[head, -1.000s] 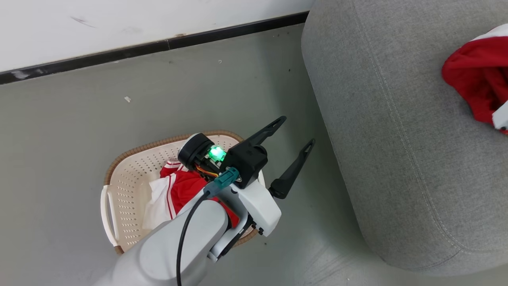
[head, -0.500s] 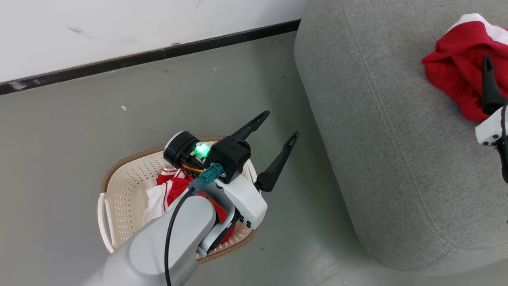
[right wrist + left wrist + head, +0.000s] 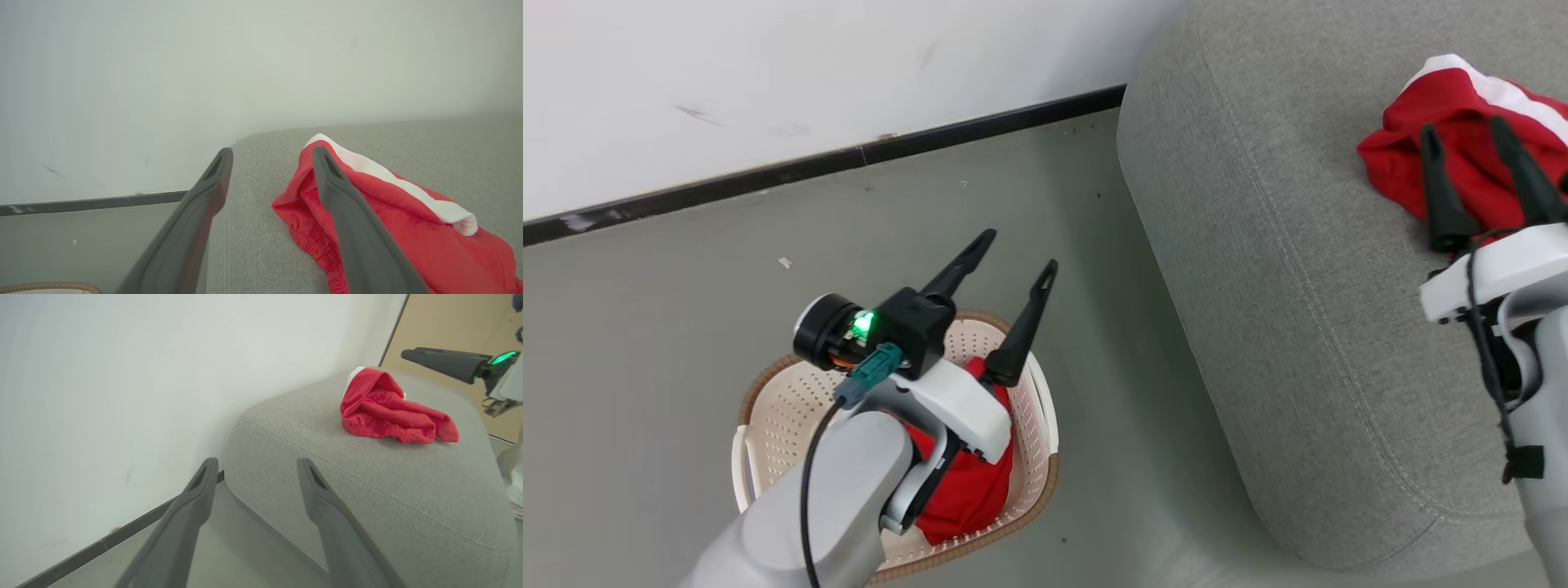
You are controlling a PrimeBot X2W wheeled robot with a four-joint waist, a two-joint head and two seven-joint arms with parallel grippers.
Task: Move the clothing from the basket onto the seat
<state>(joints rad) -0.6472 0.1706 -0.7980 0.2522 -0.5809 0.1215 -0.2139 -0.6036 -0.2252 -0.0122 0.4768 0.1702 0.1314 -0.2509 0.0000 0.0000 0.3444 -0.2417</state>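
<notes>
My right gripper (image 3: pixel 1460 127) is released, fingers spread with nothing between them. It hangs over the red-and-white garment (image 3: pixel 1392 167) that lies crumpled on the seat (image 3: pixel 1298 343), and the left wrist view shows it clear of the cloth. That piece counts as delivered, I think.

More red clothing (image 3: pixel 968 490) sits in the basket (image 3: pixel 772 408) on the floor just beside the seat, so I take the step in hand to be the next pick. My left gripper (image 3: pixel 1020 250) is also wide open and empty above the basket's far side. Its fingers point out toward the wall and the seat rather than down (its own camera looks across at the sofa, not into the basket).

To do this well, I would:
- Tip the wrist down first.
- Lower over the middle of the heap, away from the perforated wall and woven rim.
- Close on a thick fold, not a thin edge.
- Lift until the cloth hangs free of the rim before swinging across.
- Set it on open grey fabric near the first piece, with the right arm drawn aside.
</notes>
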